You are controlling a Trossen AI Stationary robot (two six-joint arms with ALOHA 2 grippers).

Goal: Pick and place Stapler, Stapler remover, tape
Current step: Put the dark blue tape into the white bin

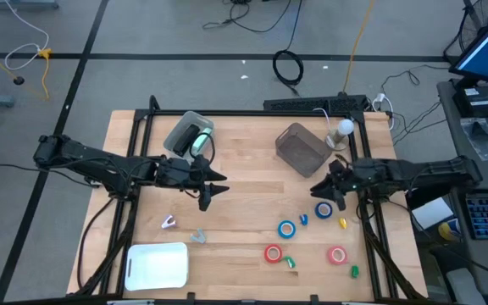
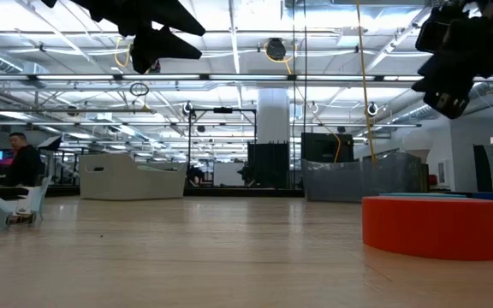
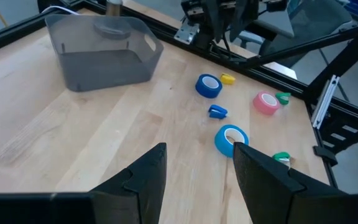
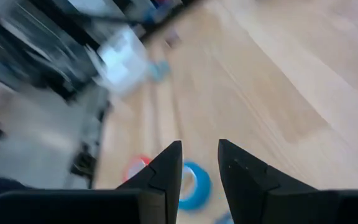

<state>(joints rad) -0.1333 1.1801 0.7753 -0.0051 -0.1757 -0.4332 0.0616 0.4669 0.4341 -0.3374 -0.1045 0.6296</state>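
Nearest us on the bench [image 1: 244, 212], two red tape rolls [image 1: 274, 253] lie right of centre, with two blue tape rolls [image 1: 287, 229] just beyond. Farther back, our left gripper [image 1: 216, 193] hovers mid-bench, fingers spread; our right gripper [image 1: 318, 188] hovers above the far blue roll, fingers slightly parted.

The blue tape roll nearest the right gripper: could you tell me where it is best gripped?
The blue tape roll lies flat, hole up. I would bring the right gripper straight down, fingers across its outer rim; the blue clip sits close, so avoid that side.
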